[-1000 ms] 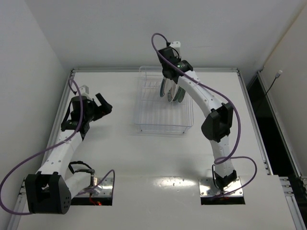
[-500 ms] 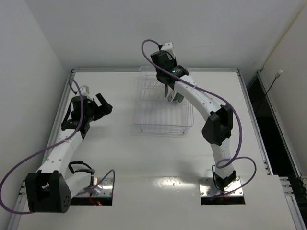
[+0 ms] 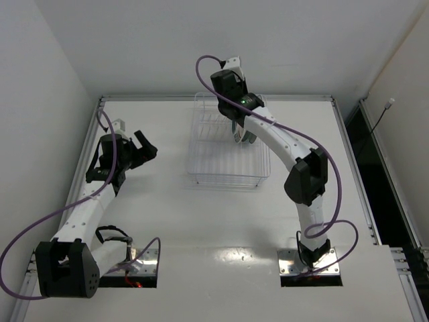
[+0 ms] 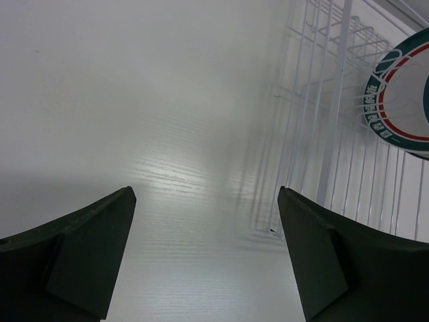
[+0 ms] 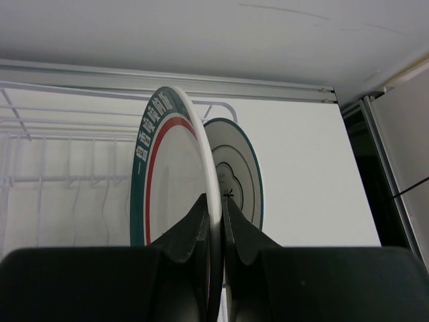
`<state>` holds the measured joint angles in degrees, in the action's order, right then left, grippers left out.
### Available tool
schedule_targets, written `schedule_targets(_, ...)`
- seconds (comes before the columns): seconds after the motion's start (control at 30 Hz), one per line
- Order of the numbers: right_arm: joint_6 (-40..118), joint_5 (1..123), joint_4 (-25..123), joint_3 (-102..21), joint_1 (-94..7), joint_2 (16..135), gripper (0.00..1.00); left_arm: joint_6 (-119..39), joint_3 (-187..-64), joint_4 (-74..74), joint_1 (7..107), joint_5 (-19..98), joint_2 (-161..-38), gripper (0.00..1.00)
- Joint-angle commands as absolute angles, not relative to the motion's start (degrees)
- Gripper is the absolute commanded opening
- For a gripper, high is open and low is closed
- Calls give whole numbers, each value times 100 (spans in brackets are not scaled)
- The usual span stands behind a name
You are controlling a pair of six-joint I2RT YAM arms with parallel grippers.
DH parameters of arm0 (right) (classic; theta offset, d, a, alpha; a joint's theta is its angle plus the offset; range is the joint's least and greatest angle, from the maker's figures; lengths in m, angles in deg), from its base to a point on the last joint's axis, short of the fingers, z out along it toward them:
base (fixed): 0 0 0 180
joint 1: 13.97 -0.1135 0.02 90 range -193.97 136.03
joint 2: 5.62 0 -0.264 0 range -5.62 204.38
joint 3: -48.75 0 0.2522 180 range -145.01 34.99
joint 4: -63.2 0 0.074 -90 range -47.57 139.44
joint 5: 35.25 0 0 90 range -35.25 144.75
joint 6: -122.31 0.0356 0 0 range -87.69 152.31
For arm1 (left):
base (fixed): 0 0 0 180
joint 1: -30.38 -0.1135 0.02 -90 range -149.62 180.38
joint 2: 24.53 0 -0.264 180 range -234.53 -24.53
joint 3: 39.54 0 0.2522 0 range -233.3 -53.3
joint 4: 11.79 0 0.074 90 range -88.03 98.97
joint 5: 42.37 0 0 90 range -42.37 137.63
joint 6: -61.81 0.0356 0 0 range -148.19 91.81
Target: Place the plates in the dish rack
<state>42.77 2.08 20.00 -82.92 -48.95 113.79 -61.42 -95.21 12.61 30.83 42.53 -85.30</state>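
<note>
My right gripper (image 5: pixel 214 201) is shut on the rim of the white plate with red ring and green rim (image 5: pixel 171 181), held upright on edge over the clear dish rack (image 5: pixel 67 178). The small white teal-rimmed plate (image 5: pixel 247 171) stands upright just behind it. From above, the right gripper (image 3: pixel 238 129) is over the far part of the rack (image 3: pixel 214 164) and hides most of the plates (image 3: pixel 240 139). My left gripper (image 3: pixel 149 147) is open and empty, left of the rack. The left wrist view shows the ringed plate (image 4: pixel 402 100) inside the rack (image 4: pixel 322 134). Other plates are partly visible.
The rack stands at the far middle of the white table (image 3: pixel 167 221). A raised metal edge (image 5: pixel 167 77) runs along the table's far side just behind the rack. A dark gap (image 3: pixel 375 168) runs beside the table's right edge.
My right wrist has risen a little over the rack with the ringed plate in it, and now covers the plates from above. The left arm has not moved.
</note>
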Motion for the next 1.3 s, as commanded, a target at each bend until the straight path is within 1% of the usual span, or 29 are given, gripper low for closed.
schedule_targets(0.0,4163,-89,2456,-8392,-4939,11082,0,-6045,-9601,1041,3126,4201,-8535,86)
schedule_targets(0.27,4277,8,1947,-8840,-4886,11777,0,-6045,-9601,1041,3126,4201,-8535,86)
schedule_targets(0.7,4225,61,1929,-8788,-4886,12146,1,-6045,-9601,1041,3126,4201,-8640,86)
schedule_targets(0.83,3953,-115,2227,-8543,-4948,11937,0,-6045,-9601,1041,3126,4201,-8693,86)
schedule_targets(0.97,3478,-168,2972,-7990,-5167,11664,0,-6045,-9601,1041,3126,4148,-8693,86)
schedule_targets(1.17,3364,-414,2799,-8164,-5220,11804,0,-6045,-9601,1041,3126,4148,-8693,86)
schedule_targets(1.27,3310,-283,3027,-7936,-5220,11672,0,-6045,-9601,1041,3126,4148,-8693,86)
